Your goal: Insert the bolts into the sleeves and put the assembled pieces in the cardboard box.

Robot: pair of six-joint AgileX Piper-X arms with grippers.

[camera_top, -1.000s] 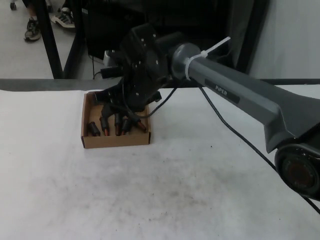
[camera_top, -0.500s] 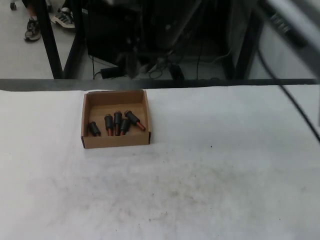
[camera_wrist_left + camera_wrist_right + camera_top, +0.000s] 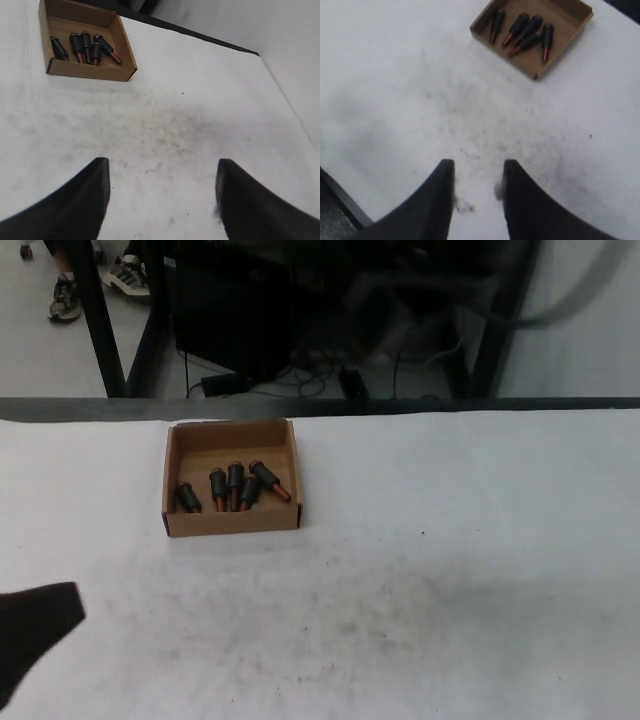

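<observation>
**Five pcs in the box, both my grippers holding nothing**

The cardboard box [image 3: 232,523] sits open-top on the white bench [image 3: 430,600], toward the far edge and left of centre in the high view. Inside lie five assembled pieces [image 3: 235,483], all flat on the box floor. Each is a dark sleeve [image 3: 75,42] w/ a reddish bolt end [image 3: 116,58] poking out. One pc lies by itself near the box's left wall. The other four crowd together beside it, some touching.

My left gripper [image 3: 162,172] has its fingers spread wide w/ nothing btwn them. It hangs over the smudged bench, well apart from the box. My right gripper [image 3: 477,167] has its fingers parted by a narrower gap and also grips nothing. It's over the bench too, box well apart. In the high view a dark bit of an arm [image 3: 35,640] pokes in at the near-left corner; can't tell which side it belongs to.

Vs 1 s ago: an arm of mine reached in from the right w/ its gripper down over the box, hiding part of it. Half a sec ago that arm was a blur lifting off at the back. Now it's gone from above the box. The dark bit at the near-left corner is new. Box and all five pcs are in the same spot and same layout as half a sec ago.
</observation>
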